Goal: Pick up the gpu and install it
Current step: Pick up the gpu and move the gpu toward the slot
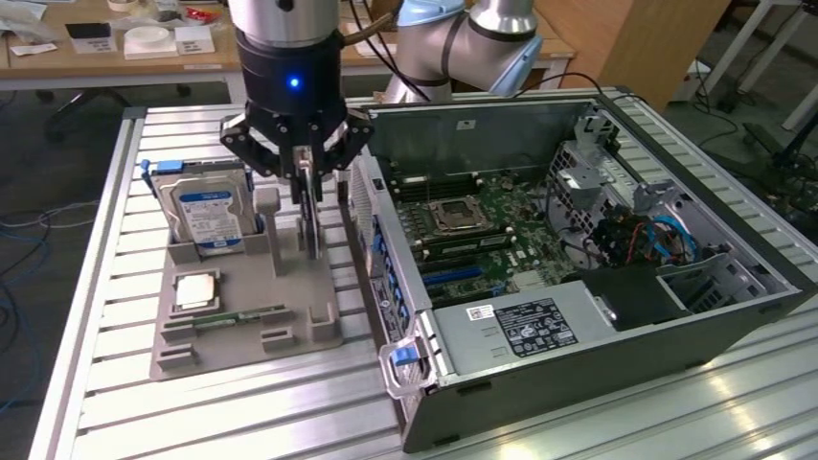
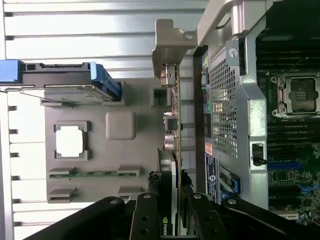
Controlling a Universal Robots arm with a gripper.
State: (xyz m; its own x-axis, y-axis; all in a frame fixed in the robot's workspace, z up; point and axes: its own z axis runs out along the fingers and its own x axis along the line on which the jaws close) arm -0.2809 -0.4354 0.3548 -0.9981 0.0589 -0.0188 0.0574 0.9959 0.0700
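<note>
While the gripper (image 1: 306, 174) is clamping its two fingers (image 2: 148, 215) onto the gpu (image 1: 309, 225), the card is hanging upright and edge-on over the tray (image 1: 256, 331) side that is facing the case (image 1: 614, 316). In the exterior view the gpu is sitting at nine o'clock of the open case and at three o'clock of the hard drive (image 1: 209, 216), which is standing on end in its tray slot. At six o'clock of the drive a CPU (image 1: 194, 287) is lying flat, and at six o'clock of that a memory stick (image 1: 243, 314) is resting in a groove.

The fingers are covering the card's upper part. Its lower edge is merging with the grey tray, so whether it is touching the slot cannot be told. The arm (image 1: 287, 38) is running out of frame at twelve o'clock.

In the wrist view the gpu is showing as a thin line, with its silver bracket (image 2: 167, 45) at the far end and its faces hidden. The finger bases are being cropped by the frame. Inside the case the motherboard (image 1: 499, 240) is carrying an empty socket (image 1: 457, 216), and the case wall is partly hiding its near edge.
</note>
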